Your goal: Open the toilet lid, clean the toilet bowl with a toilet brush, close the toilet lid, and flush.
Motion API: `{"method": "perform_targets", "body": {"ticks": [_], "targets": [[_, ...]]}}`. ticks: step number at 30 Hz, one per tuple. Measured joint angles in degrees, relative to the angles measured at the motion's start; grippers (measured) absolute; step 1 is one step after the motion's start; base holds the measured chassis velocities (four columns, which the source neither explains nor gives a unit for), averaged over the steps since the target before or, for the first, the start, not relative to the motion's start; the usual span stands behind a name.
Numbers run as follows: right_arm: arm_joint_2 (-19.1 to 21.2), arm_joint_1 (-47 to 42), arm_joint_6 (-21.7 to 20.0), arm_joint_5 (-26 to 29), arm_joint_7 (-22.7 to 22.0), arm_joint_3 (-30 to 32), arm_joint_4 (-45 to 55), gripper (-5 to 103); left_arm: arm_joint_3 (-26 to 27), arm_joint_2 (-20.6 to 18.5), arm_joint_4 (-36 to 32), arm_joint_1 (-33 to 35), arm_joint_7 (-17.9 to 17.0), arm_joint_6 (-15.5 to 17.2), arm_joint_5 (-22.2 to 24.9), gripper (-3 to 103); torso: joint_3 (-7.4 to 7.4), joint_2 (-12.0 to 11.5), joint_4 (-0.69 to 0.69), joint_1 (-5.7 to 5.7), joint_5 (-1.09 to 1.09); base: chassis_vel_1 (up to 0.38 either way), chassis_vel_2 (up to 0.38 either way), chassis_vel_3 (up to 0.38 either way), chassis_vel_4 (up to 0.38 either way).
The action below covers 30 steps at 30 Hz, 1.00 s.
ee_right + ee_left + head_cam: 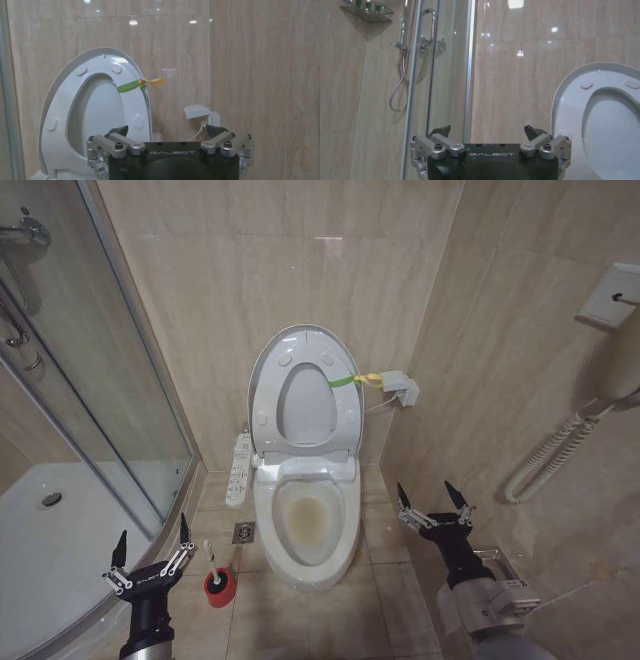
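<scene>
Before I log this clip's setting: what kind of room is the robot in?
A small tiled bathroom, most likely in a home or hotel: a floor-standing toilet bowl with its toilet lid raised, a glass shower enclosure, and a toilet brush in a red holder.

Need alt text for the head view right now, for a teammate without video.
The toilet lid stands raised above the stained toilet bowl. The toilet brush sits in its red holder left of the bowl. Left gripper and right gripper hover open, empty.

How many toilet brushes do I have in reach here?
1. The toilet brush stands in its red holder on the floor, left of the toilet bowl, near the left gripper. Others may be hidden.
</scene>
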<state>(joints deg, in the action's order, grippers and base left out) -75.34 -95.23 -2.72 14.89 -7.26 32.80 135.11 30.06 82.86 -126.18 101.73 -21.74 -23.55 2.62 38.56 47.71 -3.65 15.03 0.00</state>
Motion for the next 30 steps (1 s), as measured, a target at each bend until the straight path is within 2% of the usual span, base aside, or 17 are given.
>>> {"method": "perform_targets", "body": {"ticks": [12,17,24,30], "targets": [[0.08,0.1,0.15,0.07,0.26,0.25,-0.52,100,0.0,0.0,0.0,0.0,0.0,0.0,0.0,99,0.0,0.0,0.0,0.0,0.0,0.0,0.0,0.0,0.0],[1.24,1.61,2.27,2.17,3.87,3.89,-7.11,100,0.0,0.0,0.0,0.0,0.0,0.0,0.0,99,0.0,0.0,0.0,0.0,0.01,0.0,0.0,0.0,0.0],[3.6,4.82,6.81,6.51,11.3,11.31,-20.43,100,0.0,0.0,0.0,0.0,0.0,0.0,0.0,99,0.0,0.0,0.0,0.0,0.02,0.0,0.0,0.0,0.0],[4.0,5.34,7.6,7.27,12.6,12.56,-22.65,100,0.0,0.0,0.0,0.0,0.0,0.0,0.0,99,0.0,0.0,0.0,0.0,0.01,0.0,0.0,0.0,0.0]]}}
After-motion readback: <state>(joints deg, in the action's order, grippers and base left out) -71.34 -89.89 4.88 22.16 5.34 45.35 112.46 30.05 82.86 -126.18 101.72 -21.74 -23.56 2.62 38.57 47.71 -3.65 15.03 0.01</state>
